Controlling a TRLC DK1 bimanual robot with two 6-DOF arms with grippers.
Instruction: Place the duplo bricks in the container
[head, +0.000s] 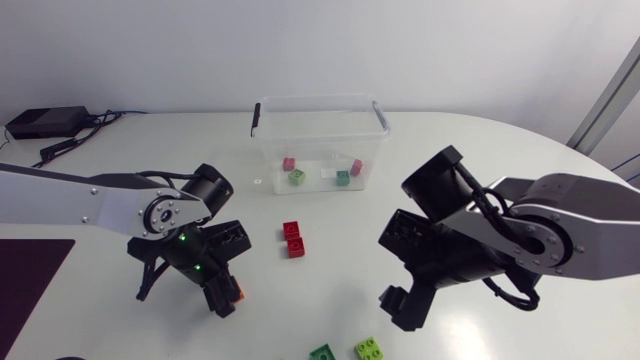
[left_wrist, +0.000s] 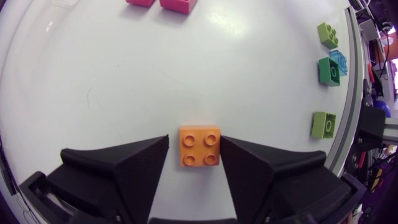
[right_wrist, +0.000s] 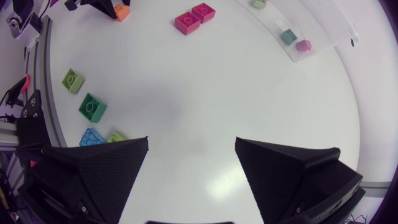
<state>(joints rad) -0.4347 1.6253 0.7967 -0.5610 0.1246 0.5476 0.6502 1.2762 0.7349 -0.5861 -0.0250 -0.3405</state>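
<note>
An orange brick (left_wrist: 199, 147) lies flat on the table between the fingertips of my left gripper (left_wrist: 194, 138). One finger touches its side; a thin strip of table shows between it and the other finger. From above, that gripper (head: 226, 296) points down at the front left with the orange brick (head: 238, 293) at its tips. Two separate red bricks (head: 294, 240) lie mid-table. The clear container (head: 378, 130) stands at the back and holds several small bricks. My right gripper (right_wrist: 191, 146) hovers wide open with nothing between its fingers; from above this gripper (head: 400, 300) is at the front right.
Near the front edge lie a green brick (head: 322, 352) and a lime brick (head: 367, 348). The right wrist view also shows a translucent blue brick (right_wrist: 91, 137) and another lime brick (right_wrist: 73, 80) there. A black box (head: 40, 122) with cables sits at the back left.
</note>
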